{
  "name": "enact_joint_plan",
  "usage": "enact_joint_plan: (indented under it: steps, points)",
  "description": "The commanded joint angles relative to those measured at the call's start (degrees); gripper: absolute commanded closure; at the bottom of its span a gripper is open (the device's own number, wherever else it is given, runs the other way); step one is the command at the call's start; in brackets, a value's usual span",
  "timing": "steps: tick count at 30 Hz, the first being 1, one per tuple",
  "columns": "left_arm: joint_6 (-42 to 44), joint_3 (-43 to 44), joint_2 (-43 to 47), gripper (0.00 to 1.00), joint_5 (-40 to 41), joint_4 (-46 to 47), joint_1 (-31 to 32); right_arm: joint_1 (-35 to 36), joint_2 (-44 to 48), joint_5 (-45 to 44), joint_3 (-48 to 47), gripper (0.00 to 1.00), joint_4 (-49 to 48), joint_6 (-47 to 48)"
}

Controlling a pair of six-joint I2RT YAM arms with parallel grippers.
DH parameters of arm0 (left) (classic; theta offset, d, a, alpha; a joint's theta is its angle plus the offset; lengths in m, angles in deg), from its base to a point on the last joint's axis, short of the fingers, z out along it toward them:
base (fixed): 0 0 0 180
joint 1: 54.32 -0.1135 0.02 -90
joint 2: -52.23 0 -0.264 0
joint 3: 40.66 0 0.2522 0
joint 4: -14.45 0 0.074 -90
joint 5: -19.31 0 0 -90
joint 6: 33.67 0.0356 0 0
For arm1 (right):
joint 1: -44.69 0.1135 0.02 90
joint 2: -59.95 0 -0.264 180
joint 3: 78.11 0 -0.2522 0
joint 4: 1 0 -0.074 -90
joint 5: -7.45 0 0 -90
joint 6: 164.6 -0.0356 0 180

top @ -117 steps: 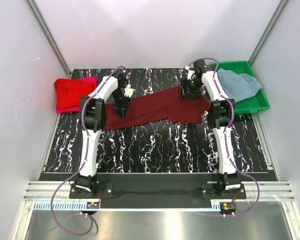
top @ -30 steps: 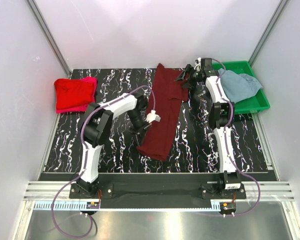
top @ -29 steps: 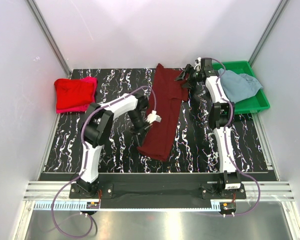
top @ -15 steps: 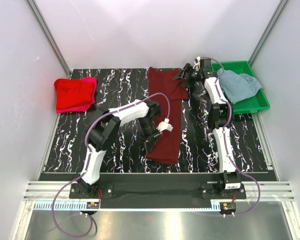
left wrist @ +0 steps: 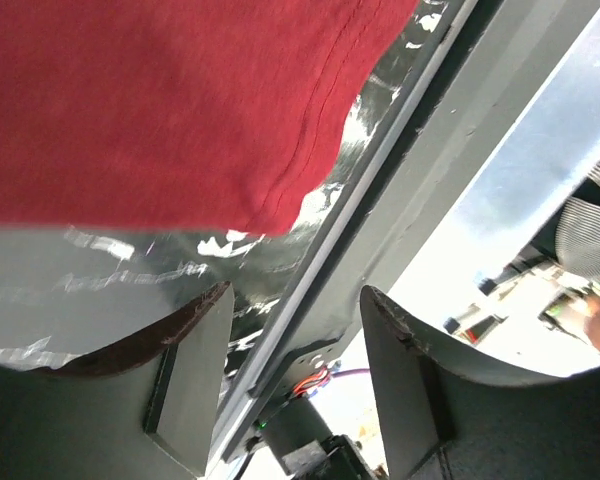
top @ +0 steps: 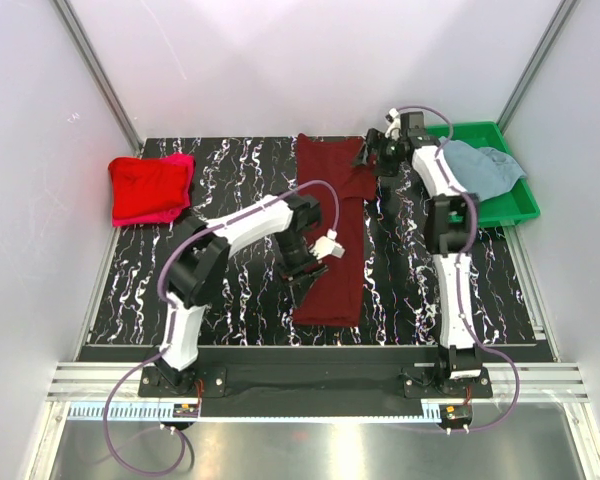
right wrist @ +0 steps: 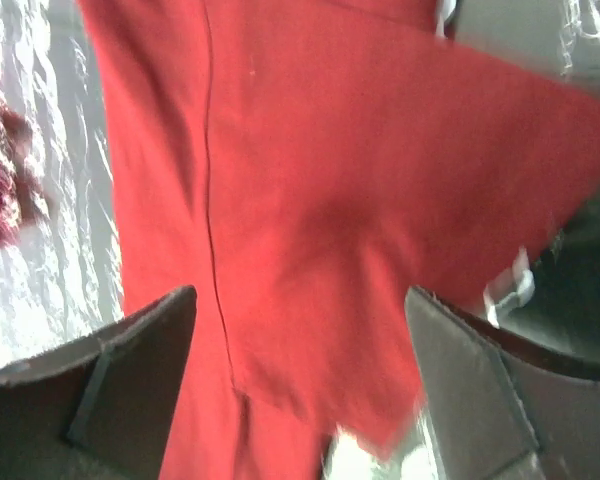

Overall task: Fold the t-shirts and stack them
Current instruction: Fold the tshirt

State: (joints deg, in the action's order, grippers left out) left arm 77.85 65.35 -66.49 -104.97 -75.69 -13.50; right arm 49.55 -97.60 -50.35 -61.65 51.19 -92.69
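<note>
When scanning from far left, find bright red t-shirt [top: 145,190] folded flat by left edge of table [top: 230,300], lying on top of pink t-shirt [top: 183,159]; only thin pink edges peeking out. Stack well apart from everything else.

Next, left gripper [top: 300,274] low at left margin of dark maroon t-shirt [top: 330,200], over its near half. Fingers [left wrist: 185,370] parted partway, nothing between them. In left wrist view, maroon cloth's stitched edge just beyond tips, not pinched; front rail [left wrist: 400,230] of table visible through gap.

Maroon shirt itself laid out as long narrow strip down middle of table, from far edge almost to near edge, one sleeve sticking out rightward near far end.

Right gripper [top: 375,157] at that far sleeve corner, just above cloth. Fingers [right wrist: 130,360] spread wide, gripping nothing; right wrist view filled with maroon fabric across whole gap. Touching cloth or not: cannot tell.

Far right: dusty grey-blue t-shirt [top: 475,170] unfolded and bunched inside green tray [top: 510,210] at far right corner, partly hidden behind right arm.
</note>
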Motion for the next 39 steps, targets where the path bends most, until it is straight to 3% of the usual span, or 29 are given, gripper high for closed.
enact_joint_plan:
  steps: [1, 2, 3, 6, 12, 15, 17, 19, 22, 26, 33, 39]
  points:
    - [0.89, 3.72, 7.09, 0.41, 5.7, -12.13, -1.18, 0.06, 23.29, -6.88, 26.22, 0.08, -10.7, 11.66]
    - [1.07, 4.25, 7.79, 0.41, 6.68, -12.13, -1.44, 0.15, 32.92, -7.24, 32.47, 0.09, -18.58, 15.67]
    - [1.33, 4.6, 9.1, 0.41, 7.9, -12.13, -2.05, 0.49, 36.84, -7.42, 37.14, 0.08, -20.14, 17.71]
    - [2.64, 7.41, 12.53, 0.26, 14.57, -11.43, -4.07, 0.94, 48.89, -6.38, 52.6, 0.08, -19.11, 27.55]
    - [4.14, 7.17, 21.13, 0.44, 13.02, -2.83, -11.28, 4.53, 70.26, -0.56, 71.27, 0.16, -7.43, 49.08]
    - [10.89, -4.5, 31.04, 0.48, 15.29, 9.55, -11.21, 12.08, 79.22, -3.19, 82.51, 0.19, -4.33, 60.42]
    - [18.71, -16.97, 36.6, 0.5, 18.35, 19.36, -8.92, 18.06, 85.01, -5.04, 91.36, 0.23, -6.43, 65.34]
    - [23.72, -28.11, 43.37, 0.47, 20.47, 25.03, -7.6, 23.14, 87.76, -7.32, 97.53, 0.24, -7.32, 68.0]
    - [26.9, -35.53, 46.9, 0.48, 21.53, 28.12, -6.02, 27.12, 90.4, -10.4, 100.9, 0.24, -8.55, 68.89]
    - [25.77, -38.81, 47.35, 0.48, 22.24, 31.63, -2.68, 33.88, 90.32, -13.74, 103.28, 0.25, -6.98, 69.32]
    - [19.88, -36.79, 39.71, 0.5, 22.68, 36.38, 3.47, 43.37, 92.6, -17.96, 107.93, 0.26, -7.85, 70.91]
    - [18.03, -41.09, 39.78, 0.5, 23.03, 43.06, 5.06, 49.97, 95.5, -21.3, 112.77, 0.26, -9.17, 67.84]
